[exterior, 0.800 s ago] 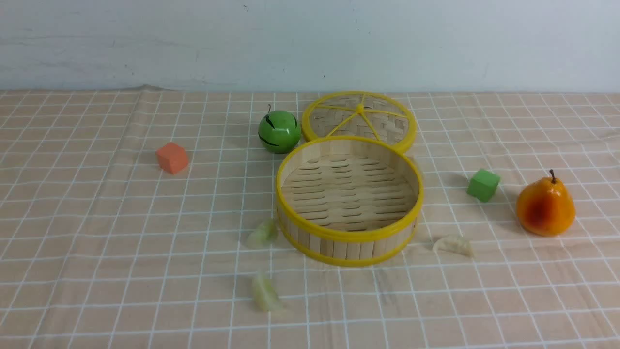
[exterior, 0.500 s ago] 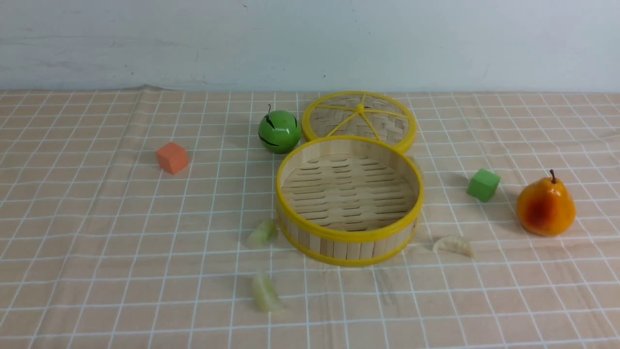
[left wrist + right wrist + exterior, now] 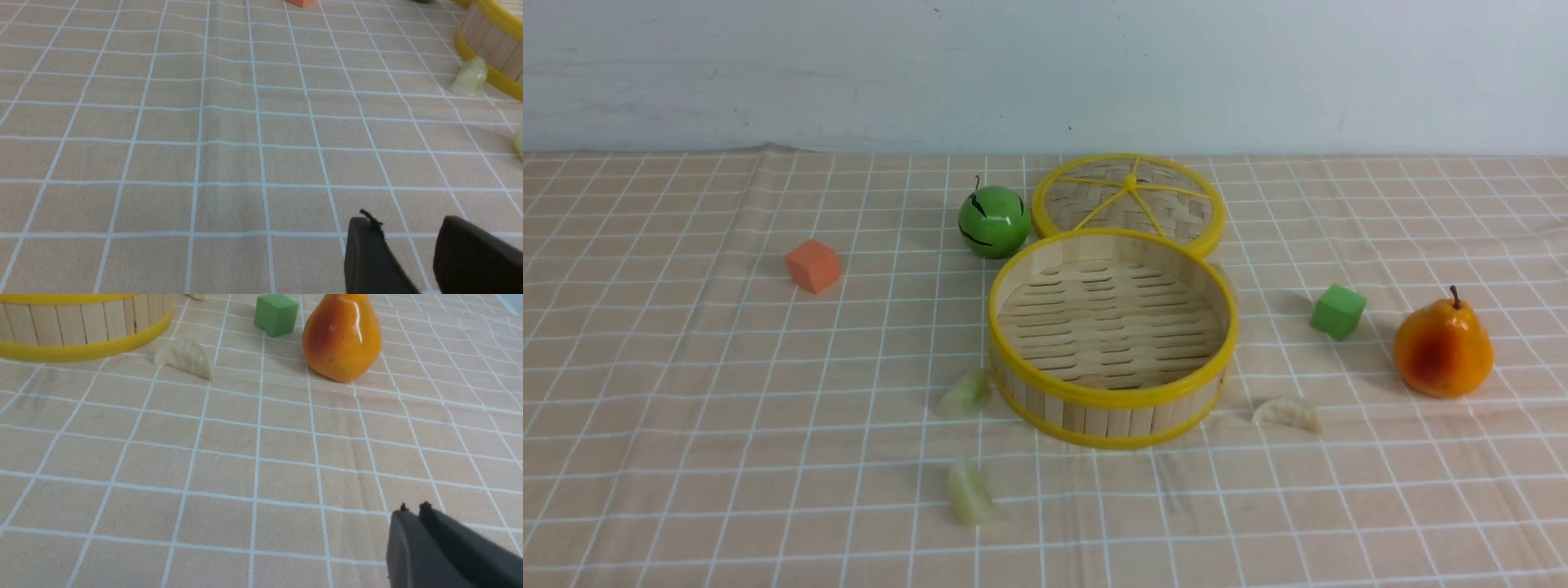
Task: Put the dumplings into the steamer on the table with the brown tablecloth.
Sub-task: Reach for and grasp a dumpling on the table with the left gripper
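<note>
Bamboo steamer (image 3: 1108, 418) and pale dumplings (image 3: 969, 493), same places as before

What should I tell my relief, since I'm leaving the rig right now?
Left hand: open, empty.
Right hand: nearly closed, empty.
Round bamboo steamer with yellow rims: mid-table, uncovered.
Pale crescent dumplings: two on its left, one on its right, one partly hidden behind its right edge.
Done: none inside.
Left: load all four.

Soft, even light; faint shadows, small glare on the pear (image 3: 1442, 349).
</note>
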